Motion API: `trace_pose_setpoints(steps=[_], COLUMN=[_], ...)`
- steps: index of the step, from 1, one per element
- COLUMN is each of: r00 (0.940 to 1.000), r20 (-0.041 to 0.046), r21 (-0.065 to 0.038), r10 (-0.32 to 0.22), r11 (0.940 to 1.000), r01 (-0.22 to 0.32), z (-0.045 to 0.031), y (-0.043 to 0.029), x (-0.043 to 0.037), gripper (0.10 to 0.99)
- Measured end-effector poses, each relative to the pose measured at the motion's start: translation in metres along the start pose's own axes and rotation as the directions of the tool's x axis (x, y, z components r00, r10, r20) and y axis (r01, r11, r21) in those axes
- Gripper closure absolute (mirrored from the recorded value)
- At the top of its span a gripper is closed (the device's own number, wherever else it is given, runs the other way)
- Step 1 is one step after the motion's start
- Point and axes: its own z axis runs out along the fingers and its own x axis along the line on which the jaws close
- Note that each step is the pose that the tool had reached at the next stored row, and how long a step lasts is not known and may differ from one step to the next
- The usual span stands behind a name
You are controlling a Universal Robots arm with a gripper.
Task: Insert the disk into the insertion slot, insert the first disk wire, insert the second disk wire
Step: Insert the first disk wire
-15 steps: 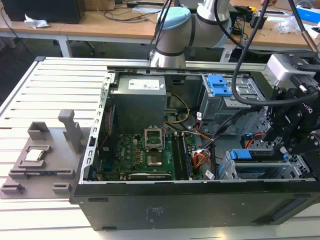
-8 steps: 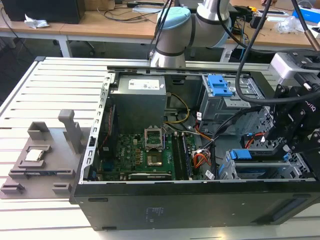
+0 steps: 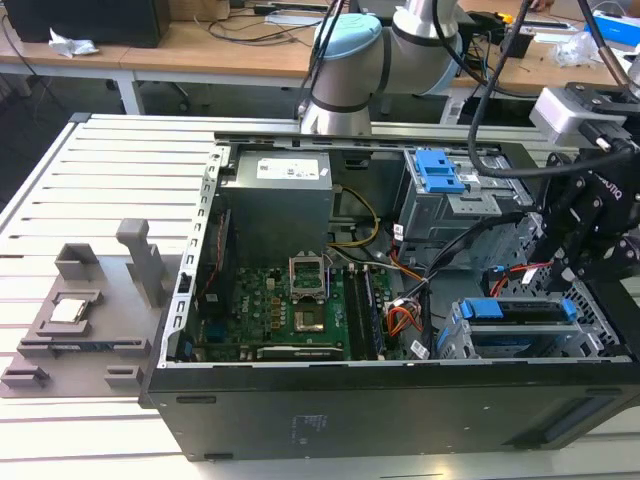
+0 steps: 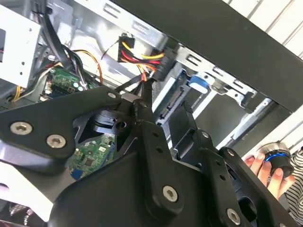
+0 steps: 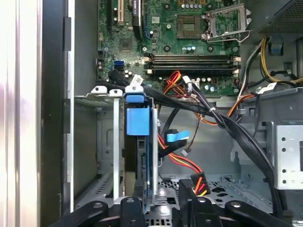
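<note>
Gripper: your gripper (image 4: pixel 163 108) hangs inside the open computer case (image 3: pixel 400 410), at the exterior view's right, above the drive bays.
Jaws: they stand apart in the second wrist view, with bare metal showing through the gap and nothing clamped between them.
Disk: the disk (image 3: pixel 512 312) already sits in the insertion slot (image 3: pixel 445 340), low at the exterior view's right, with its blue carrier framing it (in the first wrist view you see that carrier's blue front tab at the cage mouth).
Power plug: a black plug (image 4: pixel 163 64) with red, yellow and black wires lies just beside one of your fingers (image 4: pixel 142 113); I cannot tell whether they touch.
Data cable: a black cable with a blue end (image 5: pixel 177 137) hangs in the open space beside the disk.
Taller cage: the grey cage with the blue latch (image 3: pixel 440 175) stands behind the slot, in the upper right of the exterior view.
Motherboard: the green motherboard (image 3: pixel 290 300) fills the middle of the case.
Person: a hand (image 4: pixel 262 165) rests on a round knob with a blue ring (image 4: pixel 277 158), outside the case wall.
Table: a grey fixture (image 3: pixel 90 320) lies at the exterior view's left on the white slatted table (image 3: pixel 60 200).
</note>
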Motion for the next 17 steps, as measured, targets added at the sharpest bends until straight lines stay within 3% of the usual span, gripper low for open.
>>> trace_pose_setpoints(steps=[4, 6, 8, 11, 14, 15, 16, 17], r00=[1.0000, 1.0000, 0.9999, 0.9998, 0.9990, 0.9982, 0.9974, 0.9964], r20=[-0.0010, -0.0010, -0.0121, -0.0168, -0.0402, -0.0475, -0.0513, -0.0609], r21=[0.000, 0.000, 0.000, 0.001, 0.001, 0.001, 0.001, 0.001], r10=[0.000, 0.000, -0.007, -0.014, -0.022, -0.035, -0.050, -0.058], r11=[1.0000, 1.0000, 1.0000, 0.9999, 0.9998, 0.9994, 0.9988, 0.9983], r01=[0.000, 0.000, 0.007, 0.014, 0.022, 0.036, 0.050, 0.059], z=[-0.0136, -0.0131, -0.0109, -0.0093, -0.0081, -0.0054, -0.0032, -0.0023], y=[0.0006, -0.0010, -0.0113, -0.0182, -0.0209, -0.0214, -0.0216, -0.0216], x=[-0.0031, -0.0032, -0.0047, -0.0115, -0.0157, -0.0211, -0.0224, -0.0225], gripper=[0.667, 0.667, 0.667, 0.667, 0.667, 0.667, 0.667, 0.667])
